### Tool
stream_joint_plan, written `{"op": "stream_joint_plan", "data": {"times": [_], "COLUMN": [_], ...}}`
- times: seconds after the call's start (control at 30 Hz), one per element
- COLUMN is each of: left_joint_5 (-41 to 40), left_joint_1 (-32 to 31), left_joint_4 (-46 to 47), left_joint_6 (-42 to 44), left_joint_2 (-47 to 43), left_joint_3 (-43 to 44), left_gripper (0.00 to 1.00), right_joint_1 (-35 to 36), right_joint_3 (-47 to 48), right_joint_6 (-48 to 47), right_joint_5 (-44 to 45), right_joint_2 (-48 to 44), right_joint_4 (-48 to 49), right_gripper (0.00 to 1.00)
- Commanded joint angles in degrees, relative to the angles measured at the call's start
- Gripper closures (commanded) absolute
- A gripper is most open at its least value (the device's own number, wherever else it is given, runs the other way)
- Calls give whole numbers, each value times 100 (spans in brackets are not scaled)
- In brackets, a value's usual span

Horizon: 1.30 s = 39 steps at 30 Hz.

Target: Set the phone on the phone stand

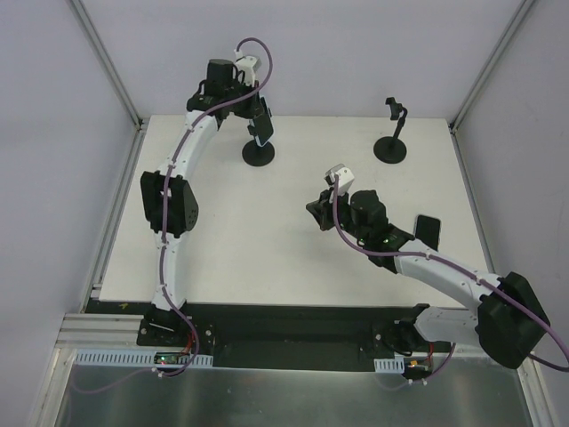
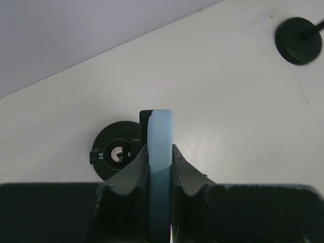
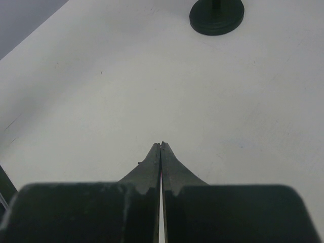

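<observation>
My left gripper (image 1: 260, 124) (image 2: 161, 152) is shut on a light blue phone (image 2: 161, 136), held edge-on and upright between the fingers. It hovers just above a black round phone stand base (image 1: 258, 155) (image 2: 114, 152) at the back of the white table; the base lies just left of the phone in the left wrist view. A black part of the stand (image 2: 145, 117) shows right behind the phone's top. My right gripper (image 1: 318, 213) (image 3: 161, 145) is shut and empty over the table's middle.
A second black stand (image 1: 391, 147) with a clamp on a thin post stands at the back right; its base shows in the left wrist view (image 2: 298, 40). A stand base (image 3: 216, 15) lies ahead of the right gripper. A black flat object (image 1: 428, 229) is near the right arm.
</observation>
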Motion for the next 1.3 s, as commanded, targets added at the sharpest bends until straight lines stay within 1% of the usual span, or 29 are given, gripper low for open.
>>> {"op": "stream_joint_plan", "data": {"times": [0.0,0.13,0.27,0.33,0.37,0.4,0.43,0.47,0.53,0.6,0.63,0.67,0.7,0.73,0.77,0.8,0.83,0.87,0.9,0.97,1.0,1.03,1.07,1.1,1.17,1.2,1.23,1.27], "left_joint_5": [-2174,-2376,-2386,-2386,-2359,-2359,-2351,-2176,-2157,-2253,-2306,-2420,-2682,-2780,-2999,-3166,-3394,-3536,-3615,-3371,-3274,-3125,-2828,-2538,-2081,-1947,-1746,-1100], "left_joint_1": [-341,-403,-350,-307,-289,-289,-289,-306,-367,-394,-394,-386,-394,-394,-394,-394,-394,-386,-385,-368,-359,-359,-359,-368,-368,-359,-368,-368], "left_joint_4": [518,545,536,484,466,439,439,431,352,273,237,211,193,193,193,202,254,298,386,727,738,738,721,720,712,694,668,650], "left_joint_6": [-971,-1351,-1545,-1659,-1694,-1712,-1712,-1695,-1598,-1519,-1527,-1545,-1571,-1580,-1580,-1493,-1397,-1283,-1090,-826,-677,-614,-570,-491,-517,-717,-858,-981], "left_joint_2": [-199,117,206,197,154,118,66,-74,-303,-873,-1119,-1687,-2015,-2357,-3048,-3386,-3711,-4297,-4564,-5126,-5225,-5287,-5313,-5322,-5235,-5209,-5165,-5112], "left_joint_3": [459,924,864,777,750,741,680,636,435,136,-283,-548,-873,-1607,-2023,-2454,-3294,-3728,-4611,-5390,-5890,-6043,-6166,-6367,-6439,-6431,-6370,-6326], "left_gripper": [100,100,100,85,73,27,13,8,1,1,1,1,1,1,1,1,1,1,1,1,1,1,1,1,3,5,6,8], "right_joint_1": [-18,-18,-18,-27,-18,-27,-27,-18,-27,-27,-18,-27,-18,-18,-27,-27,-27,-27,-27,-53,-97,-150,-272,-351,-640,-764,-1079,-1264], "right_joint_3": [283,283,283,274,266,274,274,283,318,336,353,371,388,458,502,546,616,730,792,924,959,977,995,995,969,951,925,881], "right_joint_6": [-70,-70,-105,-96,-96,-105,-105,-105,-114,-114,-114,-114,-114,-96,-87,-79,-26,26,79,306,404,501,832,975,1291,1406,1511,1599], "right_joint_5": [2,28,72,81,89,98,98,116,168,282,292,457,563,625,678,783,871,967,1195,1407,1451,1426,1391,1312,1206,1040,943,829], "right_joint_2": [11,28,20,-7,-7,-7,11,54,107,222,265,379,441,529,738,862,994,1274,1407,1767,1873,1970,2136,2207,2357,2366,2358,2288], "right_joint_4": [68,59,24,24,15,15,24,15,6,6,6,15,6,6,6,-29,-47,-47,-73,-108,-117,-126,-135,-126,-135,-222,-275,-301], "right_gripper": [100,100,100,100,100,100,100,100,100,100,99,99,99,99,98,97,97,97,96,96,95,95,94,92,88,83,78,72]}}
